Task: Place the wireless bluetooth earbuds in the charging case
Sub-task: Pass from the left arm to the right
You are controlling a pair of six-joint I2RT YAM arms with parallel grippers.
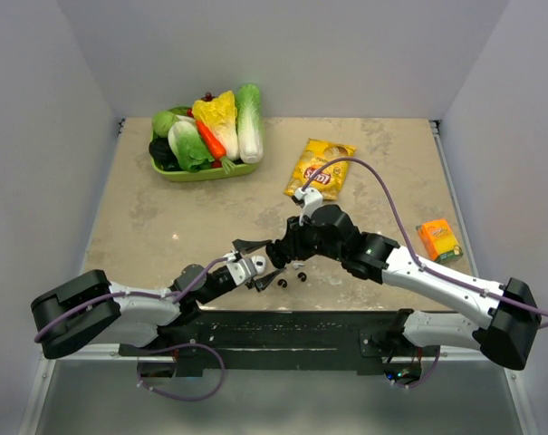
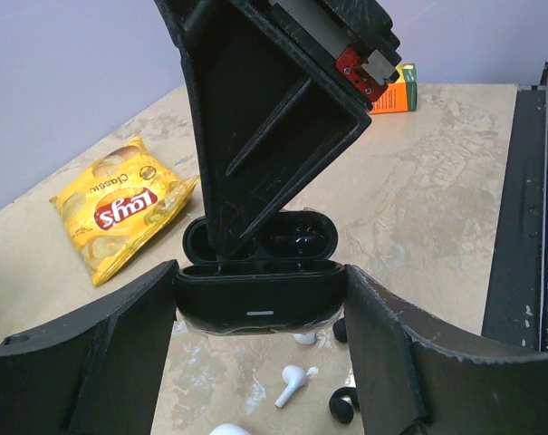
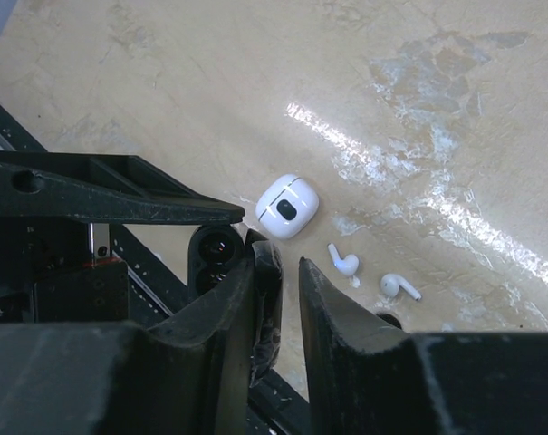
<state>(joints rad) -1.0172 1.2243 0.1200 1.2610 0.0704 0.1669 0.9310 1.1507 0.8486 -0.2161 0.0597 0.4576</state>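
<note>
Well, counting from the left: one green basket [image 1: 201, 174] of vegetables [image 1: 249, 122] stands at the far left of the table [image 1: 165, 217]. My left arm lies low, stretched from the near-left corner toward the middle. My left claw [image 2: 262, 290] is clamped on the two sides of the one black charging case [image 2: 255, 313], held above the table with its lid open and its two wells showing.

Just below the case lie four buds in all, none of them in a well. Two are white earbuds [image 3: 343, 263] with short stems, close together. Two are dark earbuds [image 1: 283, 284], also close together. One white case [image 3: 287, 207], closed, rests on the table beside the white pair.

My right arm comes in from the near-right corner, elbow raised and bent, wrist turned down toward the left claw. My right claw [image 3: 279, 272] has one finger reaching into the open black case. Its fingers stand a narrow gap apart, and I see an edge of the black case between them.

Farther right lie one yellow chips bag [image 1: 321, 168] and one orange box [image 1: 439, 240], well apart.
</note>
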